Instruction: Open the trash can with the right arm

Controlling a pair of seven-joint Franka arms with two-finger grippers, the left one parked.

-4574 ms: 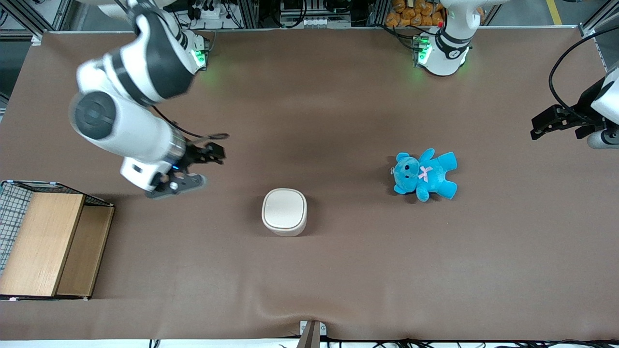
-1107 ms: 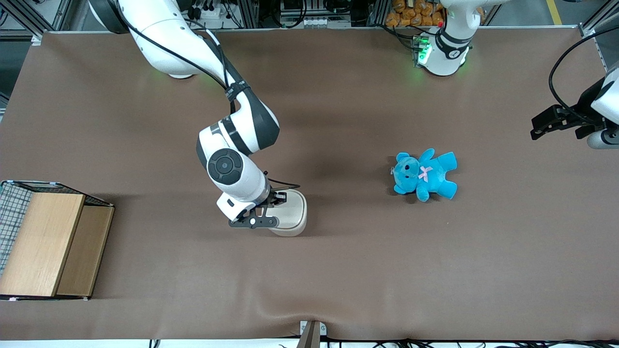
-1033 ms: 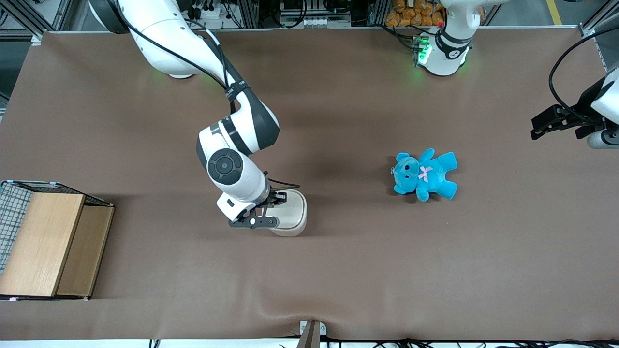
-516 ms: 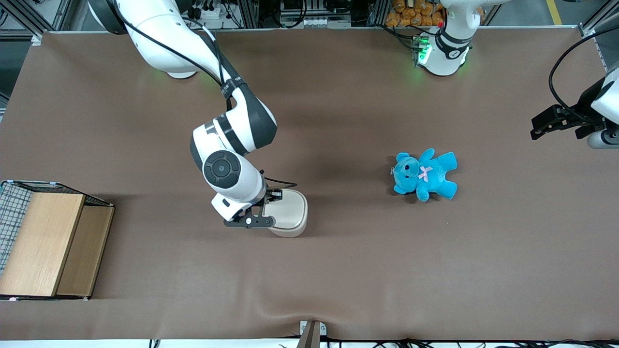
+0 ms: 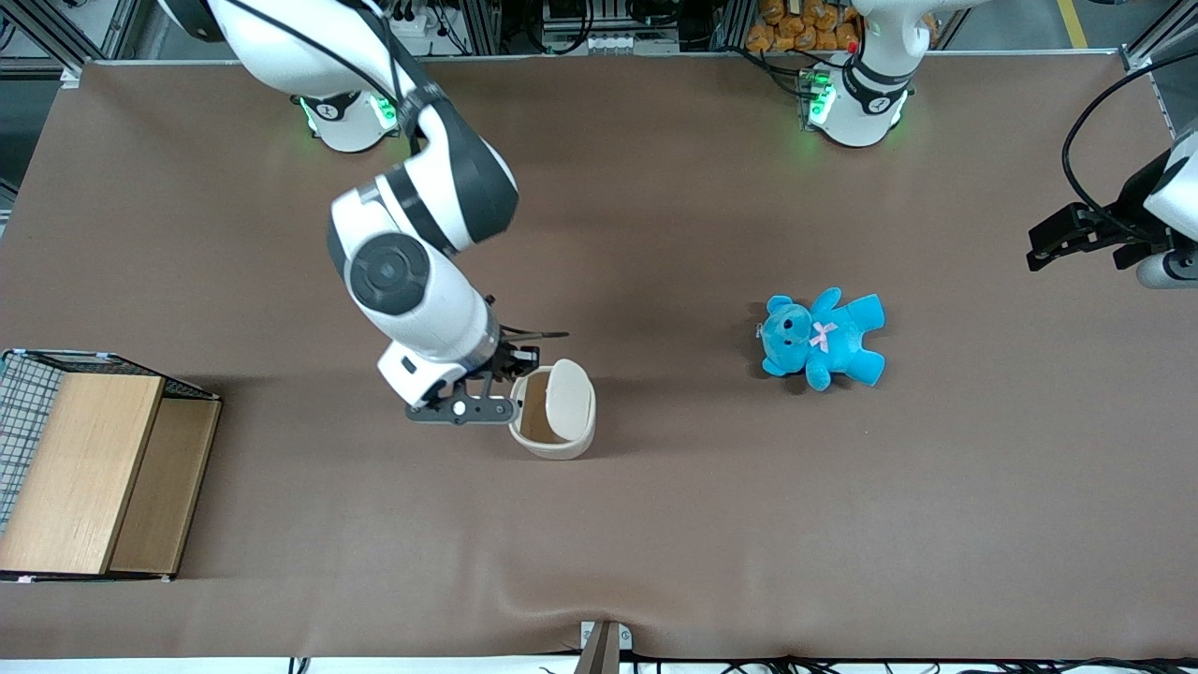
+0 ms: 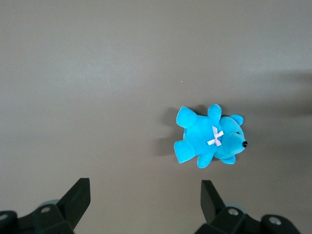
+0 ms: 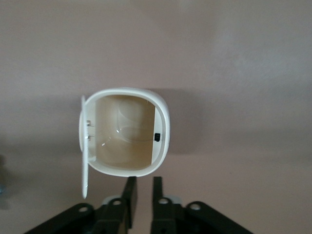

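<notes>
A wooden box [image 5: 89,473] sits at the working arm's end of the table. Mid-table, the right arm's gripper [image 5: 510,367] hovers just beside the trash can [image 5: 554,440], fingers [image 7: 130,195] nearly together and holding nothing. The lid [image 5: 569,401] stands raised, showing a tan inside. The can looks light, stiff and smooth, so likely to slide; the lid's free edge seems the best hold. A teddy [image 5: 824,338] lies toward the parked arm's end.

Trash can [image 7: 163,127] open, lid [image 7: 84,146] swung upright, tan inside exposed. Gripper [image 7: 143,187] above rim, jaws nearly together.
</notes>
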